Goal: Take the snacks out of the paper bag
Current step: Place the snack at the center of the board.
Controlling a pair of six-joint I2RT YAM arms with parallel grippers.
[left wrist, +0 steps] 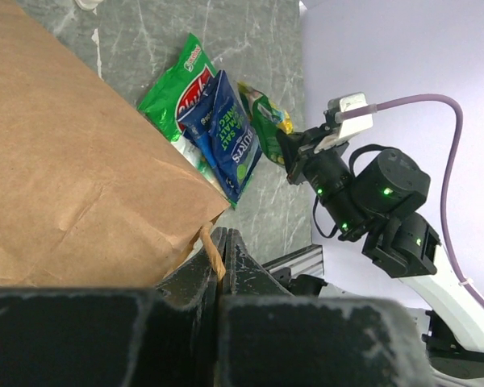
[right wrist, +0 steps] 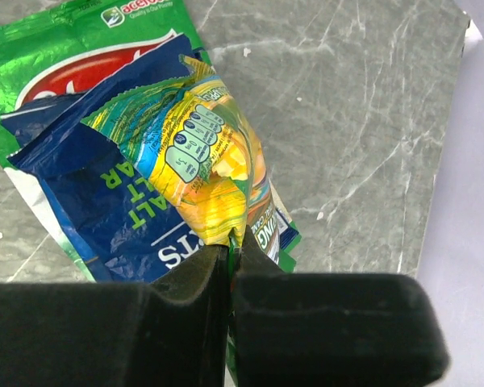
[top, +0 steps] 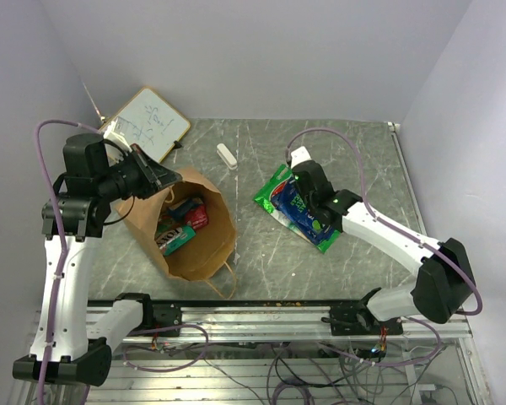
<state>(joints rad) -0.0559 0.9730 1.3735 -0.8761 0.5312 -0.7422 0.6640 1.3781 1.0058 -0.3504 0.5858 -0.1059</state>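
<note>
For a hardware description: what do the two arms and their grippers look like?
Both the left arm and right arm have white link shells with black joint housings. The left gripper and right gripper are black with blocky fingers. A purple cable loops along each arm. Small green lights glow on the right wrist.

I see my right jaws pinched together on the lower edge of the multicoloured packet (right wrist: 202,169). It sits over the blue packet (right wrist: 97,201), which overlaps the green packet (right wrist: 56,48), on the grey marbled bench (right wrist: 347,97).
</note>
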